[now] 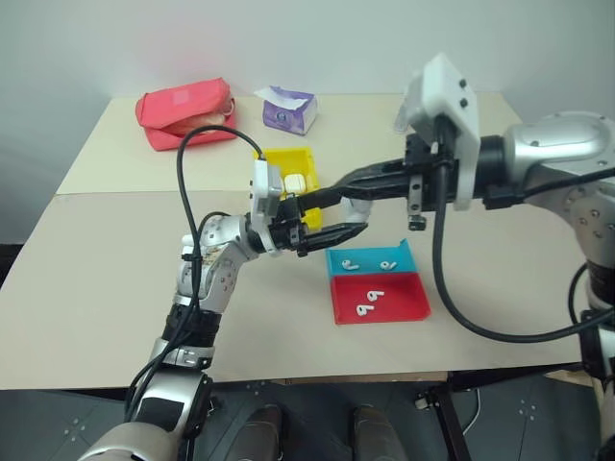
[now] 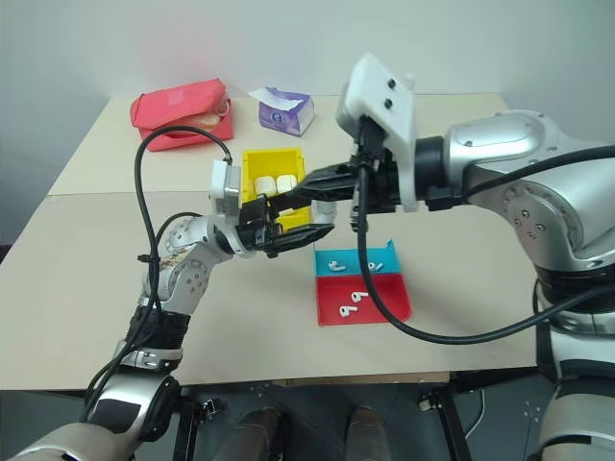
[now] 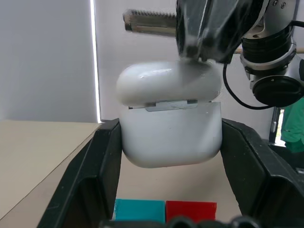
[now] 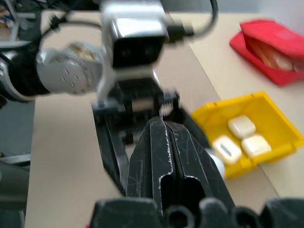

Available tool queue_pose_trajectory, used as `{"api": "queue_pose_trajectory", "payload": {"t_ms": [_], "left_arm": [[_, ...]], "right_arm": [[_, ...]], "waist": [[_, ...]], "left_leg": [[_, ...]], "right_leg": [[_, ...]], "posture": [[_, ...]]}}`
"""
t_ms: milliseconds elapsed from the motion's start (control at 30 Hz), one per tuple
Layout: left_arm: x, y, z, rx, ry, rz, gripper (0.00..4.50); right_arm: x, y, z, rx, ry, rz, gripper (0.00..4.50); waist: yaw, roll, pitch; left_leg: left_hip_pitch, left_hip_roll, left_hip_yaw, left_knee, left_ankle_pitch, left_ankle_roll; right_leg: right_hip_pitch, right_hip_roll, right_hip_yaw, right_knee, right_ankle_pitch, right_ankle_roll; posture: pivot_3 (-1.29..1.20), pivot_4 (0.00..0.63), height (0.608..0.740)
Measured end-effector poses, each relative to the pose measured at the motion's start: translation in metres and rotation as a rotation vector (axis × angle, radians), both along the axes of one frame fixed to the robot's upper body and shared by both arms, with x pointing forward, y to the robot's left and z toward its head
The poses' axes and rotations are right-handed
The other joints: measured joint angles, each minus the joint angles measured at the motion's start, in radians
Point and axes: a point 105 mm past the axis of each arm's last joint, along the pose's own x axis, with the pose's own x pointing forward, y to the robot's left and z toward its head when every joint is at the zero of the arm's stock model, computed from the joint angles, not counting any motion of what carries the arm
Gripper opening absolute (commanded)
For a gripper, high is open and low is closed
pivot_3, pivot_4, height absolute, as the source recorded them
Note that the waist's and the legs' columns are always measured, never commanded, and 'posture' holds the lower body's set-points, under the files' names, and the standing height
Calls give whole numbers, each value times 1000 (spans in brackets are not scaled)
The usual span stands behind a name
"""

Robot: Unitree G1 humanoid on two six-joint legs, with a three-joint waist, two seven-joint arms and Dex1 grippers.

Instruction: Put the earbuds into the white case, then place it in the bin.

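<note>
A white case (image 3: 170,118) is pinched between the two fingers of the left gripper (image 1: 332,233), held above the table (image 1: 96,288), just beside the yellow bin (image 1: 300,157) and the red-and-teal tray. In the left wrist view the case body is clamped on both sides, and the lid sits almost down on the body with a thin seam left at the hinge.

The right gripper (image 2: 288,200) is reached across from the right; its fingers are pressed together with nothing between them. Their tips are seen against the top of the lid in the left wrist view.

Three more white cases (image 4: 242,127) are seen lying inside the bin. The bin stands at the middle of the table, just behind the grippers.

Earbuds (image 1: 349,261) are left in the tray (image 1: 408,309): two in the teal half, two in the red half. The tray lies in front of the bin, below the right arm.

At the far edge of the table a red pouch (image 1: 183,113) and a purple tissue pack (image 1: 288,110) are placed, close behind the bin.
</note>
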Motion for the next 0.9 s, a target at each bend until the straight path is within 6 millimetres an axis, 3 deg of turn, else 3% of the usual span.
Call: {"api": "queue_pose_trajectory", "payload": {"t_ms": [167,367,467,600,700,833,900], "left_arm": [[5,6,10,-75,-10,95,2795],[23,26,24,-170,-36,362,2795],[45,41,16,-162,5,598,2795],[76,52,-11,-72,79,888,2795],[95,48,-26,11,101,1028,2795],[112,40,-30,81,97,1132,2795],[119,38,-32,115,96,1165,3513]], "right_arm": [[4,-17,9,91,-6,-74,42],[4,-37,-3,191,-47,-184,42],[6,-44,-27,149,-109,-299,42],[16,-45,-54,96,-131,-428,42],[19,-39,-59,114,-146,-459,42],[21,-37,-60,138,-159,-492,42],[21,-37,-60,135,-166,-497,0]], "waist": [[0,0,0],[4,0,0],[8,0,0],[10,0,0],[14,0,0],[16,-1,0],[16,0,0]], "left_leg": [[0,0,0,0,0,0],[0,0,-1,0,0,-1],[0,-1,0,0,0,-1],[1,-1,0,0,1,-2],[0,-1,0,0,1,-2],[-1,-2,0,0,1,-2],[-1,-2,0,0,1,-2]], "right_leg": [[0,0,0,0,0,0],[0,0,0,0,0,0],[0,0,0,0,0,0],[1,0,0,1,0,1],[1,0,0,1,0,1],[0,0,0,0,1,1],[0,0,-1,0,0,1]], "posture": [[0,150,740],[0,150,740],[0,150,740],[0,150,740],[0,150,740],[0,150,740],[0,150,740]]}}
